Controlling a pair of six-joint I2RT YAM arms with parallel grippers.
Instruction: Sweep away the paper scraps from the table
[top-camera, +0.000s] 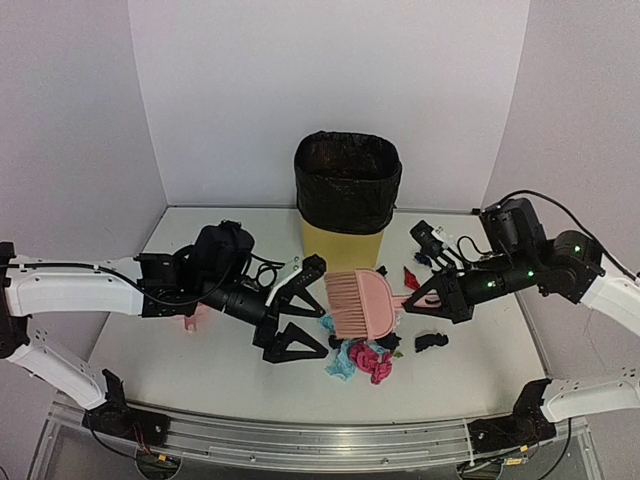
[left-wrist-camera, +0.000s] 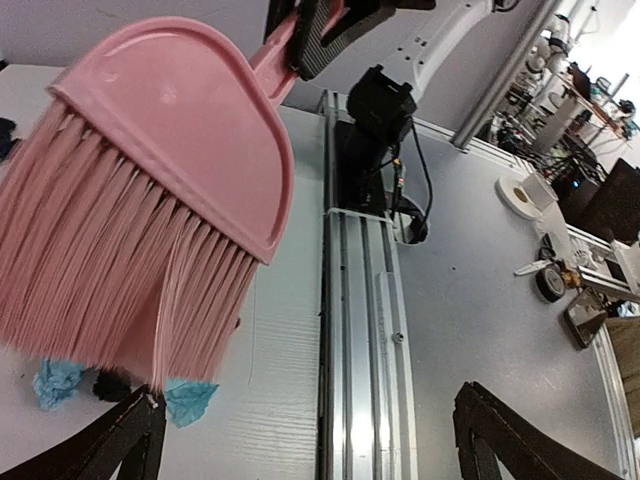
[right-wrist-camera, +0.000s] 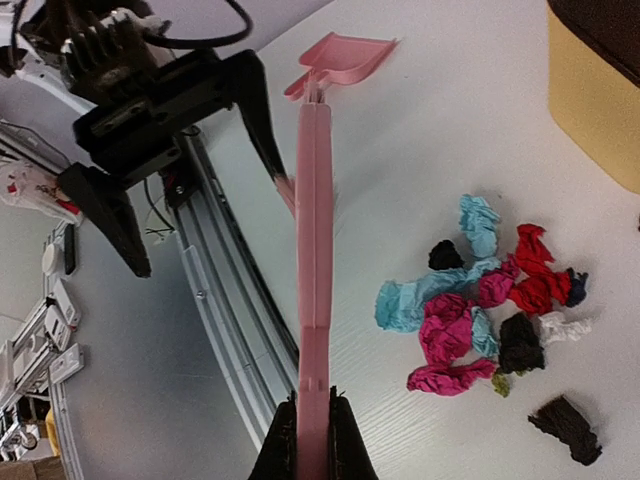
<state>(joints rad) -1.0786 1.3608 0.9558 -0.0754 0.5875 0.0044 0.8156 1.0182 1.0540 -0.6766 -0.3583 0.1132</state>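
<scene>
The right hand (right-wrist-camera: 312, 435) is clenched on the handle of the pink plastic brush with long pink bristles (top-camera: 358, 300), which hangs in front of the tall yellow bin with a black liner (top-camera: 345, 195). Its bristles are about over the pile and seem not yet pressed to the white bench (top-camera: 200, 370). The left hand (top-camera: 312, 322) is spread wide and grasps nothing, its fingers just beside the bristles, on their left side. The crumpled paper scraps (right-wrist-camera: 470, 310), in red, pink, light blue, black and white, lie mostly bunched together on the bench in front of the bin, further from it than the brush. One black scrap (top-camera: 430, 342) lies apart from the pile, to the bin's front right, and a red bit (top-camera: 410, 272) lies closer to the bin's right corner. To sweep well, I judge the left hand should first draw clear, since its open fingers stand in the brush's way. The bristles then need to come down flat onto the bench behind the pile, bin side first, and push in one slow, low stroke so the light paper rolls along and does not flick aside. The strays are best gathered into the heap before the main stroke. A pink plastic dustpan (right-wrist-camera: 345, 60) lies well off to the bin's front left.
</scene>
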